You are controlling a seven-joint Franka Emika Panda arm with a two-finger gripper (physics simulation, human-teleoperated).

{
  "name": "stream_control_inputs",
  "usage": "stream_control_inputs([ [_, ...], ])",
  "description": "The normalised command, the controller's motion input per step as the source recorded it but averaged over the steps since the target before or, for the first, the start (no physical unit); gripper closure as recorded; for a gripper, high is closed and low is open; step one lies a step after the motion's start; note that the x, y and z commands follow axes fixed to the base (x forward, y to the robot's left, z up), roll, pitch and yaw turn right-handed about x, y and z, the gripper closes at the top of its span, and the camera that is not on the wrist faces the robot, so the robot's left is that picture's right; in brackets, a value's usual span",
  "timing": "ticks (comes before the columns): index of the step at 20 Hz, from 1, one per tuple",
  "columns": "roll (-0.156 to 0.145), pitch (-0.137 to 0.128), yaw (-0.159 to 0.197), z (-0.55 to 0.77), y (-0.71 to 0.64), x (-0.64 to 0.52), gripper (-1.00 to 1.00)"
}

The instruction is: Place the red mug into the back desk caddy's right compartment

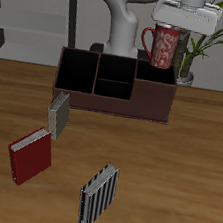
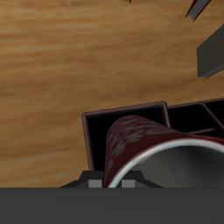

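- The claw (image 1: 176,20) grips the mug (image 1: 162,45), carried above the caddy (image 1: 114,85).
- Next, I'd judge: lower it straight into the right compartment (image 1: 153,85), clearing the walls.

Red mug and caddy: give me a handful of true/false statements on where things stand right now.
1. The red mug is held up in the air by the hand. True.
2. The mug already sits on the floor of a caddy section. False: it hangs above the caddy, over its large end section.
3. The red book lies on the table in front of the caddy. True.
4. The large end section already holds a book. False: it looks empty in both views.
5. The striped book is the item nearest the table's front edge. True.
6. The mug is blue. False: it is red with a pale pattern.
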Motion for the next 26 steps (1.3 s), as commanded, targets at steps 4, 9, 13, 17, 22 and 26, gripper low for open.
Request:
stream_control_inputs([
  [4,-0.004,0.022,-0.01,-0.11,0.01,0.02,1.0],
  [9,0.009,0.051,-0.024,-0.23,-0.01,0.1,1.0],
  [13,0.021,0.017,0.002,-0.18,0.05,0.08,1.0],
  [17,-0.003,0.022,-0.028,-0.11,0.0,0.03,1.0],
  [22,0.04,0.036,-0.05,-0.27,0.07,0.08,1.0],
  [26,0.0,0.006,-0.012,-0.13,0.01,0.03,1.0],
])
